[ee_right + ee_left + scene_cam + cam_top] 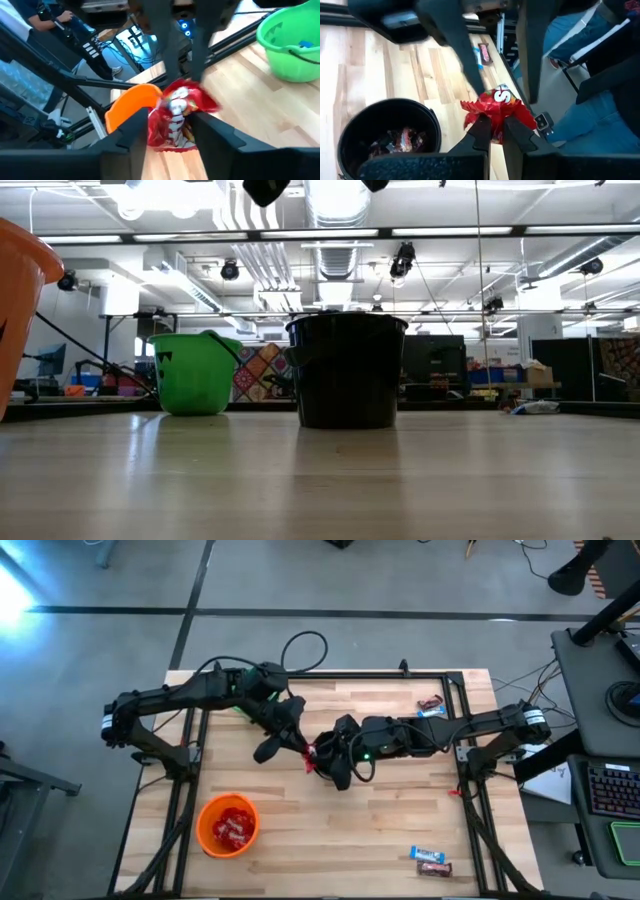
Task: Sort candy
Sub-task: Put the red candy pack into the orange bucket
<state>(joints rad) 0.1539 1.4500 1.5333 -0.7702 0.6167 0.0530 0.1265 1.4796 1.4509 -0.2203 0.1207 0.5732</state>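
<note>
Wooden worktop [390, 810] has lots of bare room in the middle and along the near edge; grey floor all round it. You've got both arms meeting mid-worktop over one red candy [309, 753]. Left gripper [495, 131] pinches the wrapper from one side; right gripper [170, 131] is opening to let go of the same red candy on the other, so it's held off the surface by the left one. Writing on the wrapper: only a white "S" reads in the left wrist view, rest is crumpled, can't make out more.

Left wrist view alone shows inside the black cup [350, 131]: dark-wrapped candy at the bottom, just below the held piece. High view shows red pieces in the orange cup [228, 824], near the front-left. Right wrist view catches something blue in the green cup [290, 42].

Loose candy: a blue-and-white bar [427, 855] touching a brown bar [433, 869] near the front-right edge, two more pieces [432, 706] at the back-right by the frame. Labels too small to read.
</note>
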